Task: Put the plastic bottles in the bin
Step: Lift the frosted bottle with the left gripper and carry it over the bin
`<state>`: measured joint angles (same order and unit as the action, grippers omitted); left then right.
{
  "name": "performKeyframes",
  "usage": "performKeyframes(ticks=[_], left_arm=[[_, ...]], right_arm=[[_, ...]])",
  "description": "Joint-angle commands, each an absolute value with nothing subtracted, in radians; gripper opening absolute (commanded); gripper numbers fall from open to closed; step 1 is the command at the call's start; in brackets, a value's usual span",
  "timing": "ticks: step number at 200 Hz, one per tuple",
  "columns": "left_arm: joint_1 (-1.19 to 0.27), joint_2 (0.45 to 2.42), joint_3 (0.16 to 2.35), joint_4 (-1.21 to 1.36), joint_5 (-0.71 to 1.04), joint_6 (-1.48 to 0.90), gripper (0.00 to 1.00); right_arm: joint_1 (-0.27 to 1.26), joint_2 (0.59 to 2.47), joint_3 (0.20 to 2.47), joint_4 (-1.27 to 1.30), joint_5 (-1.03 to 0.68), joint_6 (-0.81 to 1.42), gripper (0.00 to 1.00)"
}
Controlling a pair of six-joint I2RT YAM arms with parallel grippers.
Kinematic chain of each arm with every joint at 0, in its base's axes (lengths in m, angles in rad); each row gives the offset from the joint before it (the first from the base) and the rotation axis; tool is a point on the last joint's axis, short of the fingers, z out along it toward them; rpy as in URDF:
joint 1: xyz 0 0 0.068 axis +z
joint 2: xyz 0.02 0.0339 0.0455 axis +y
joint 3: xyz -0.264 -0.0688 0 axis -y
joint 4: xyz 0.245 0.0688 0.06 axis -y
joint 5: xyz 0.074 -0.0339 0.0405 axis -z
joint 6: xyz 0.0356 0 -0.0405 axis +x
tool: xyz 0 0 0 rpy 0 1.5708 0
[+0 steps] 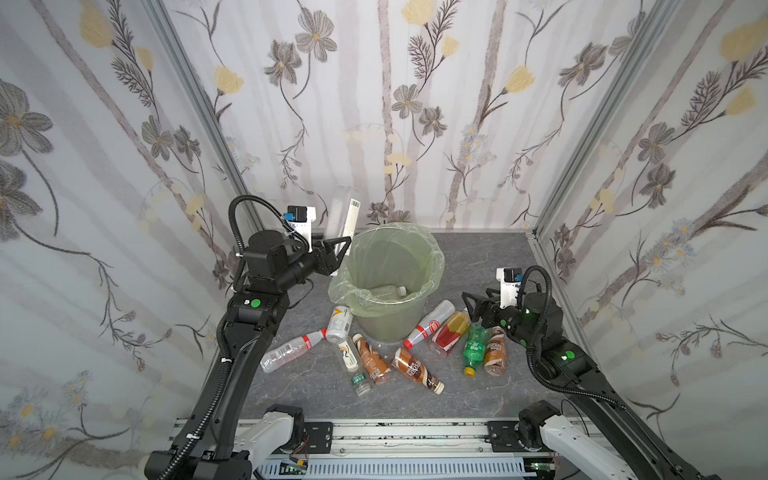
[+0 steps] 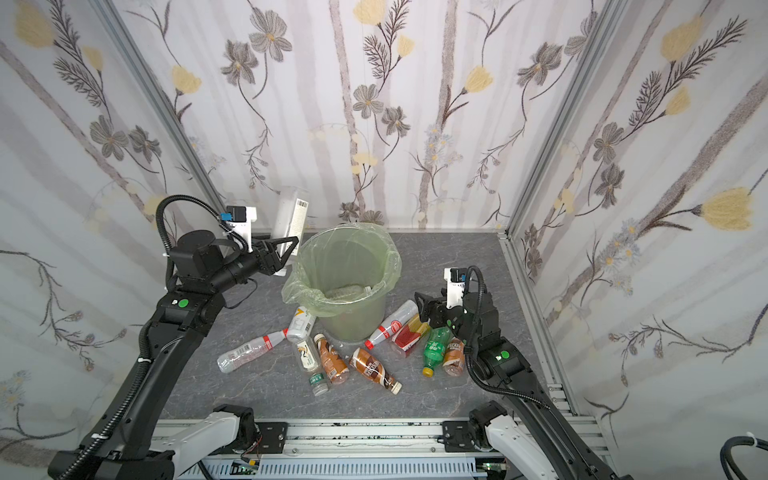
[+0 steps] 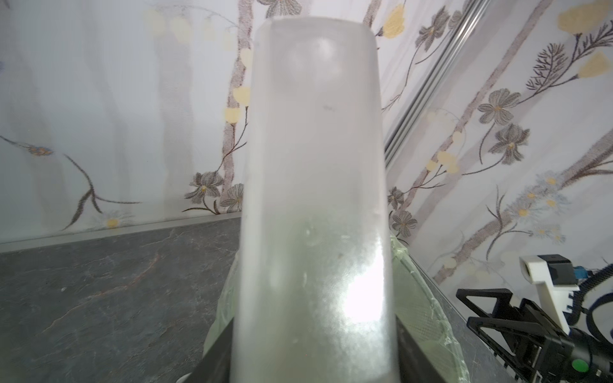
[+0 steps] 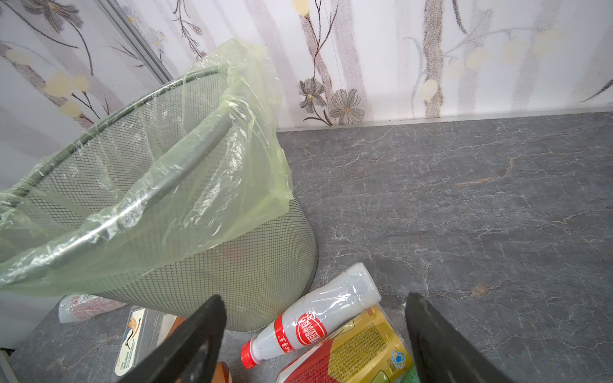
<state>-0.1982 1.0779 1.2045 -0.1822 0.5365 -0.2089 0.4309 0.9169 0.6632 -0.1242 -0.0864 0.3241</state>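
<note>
Rail (image 1: pixel 395 436) spans the front edge. At left, the left gripper (image 1: pixel 341 249) is clenched on a white bottle (image 1: pixel 343 216), standing upright at the bin (image 1: pixel 432 257) rim's left side; whether it is over the mouth I cannot tell. It seems to be gripped near its low end, so it may pivot. One clear bottle (image 1: pixel 386 291) lies inside the bin. Other bottles (image 1: pixel 372 359) lie scattered on the table (image 1: pixel 478 257) before the bin. They look empty, light, thin-walled and slick, likely to roll or dent, so a mid-body hold across the width seems best. At right, the right gripper (image 1: pixel 478 309) hangs released over the tea bottle (image 1: pixel 451 332).
</note>
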Motion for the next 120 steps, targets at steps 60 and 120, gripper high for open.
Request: performKeyframes(ticks=[60,120], left_arm=[[-0.328,1.125,1.233,-0.163,0.547,-0.075,0.52],[-0.387,1.183,1.238,-0.163,0.504,-0.01,0.54]], right_arm=[[0.432,0.91,0.661,-0.083,-0.097,0.336,0.85],[0.434,0.928,0.66,-0.071,-0.111,0.338,0.85]])
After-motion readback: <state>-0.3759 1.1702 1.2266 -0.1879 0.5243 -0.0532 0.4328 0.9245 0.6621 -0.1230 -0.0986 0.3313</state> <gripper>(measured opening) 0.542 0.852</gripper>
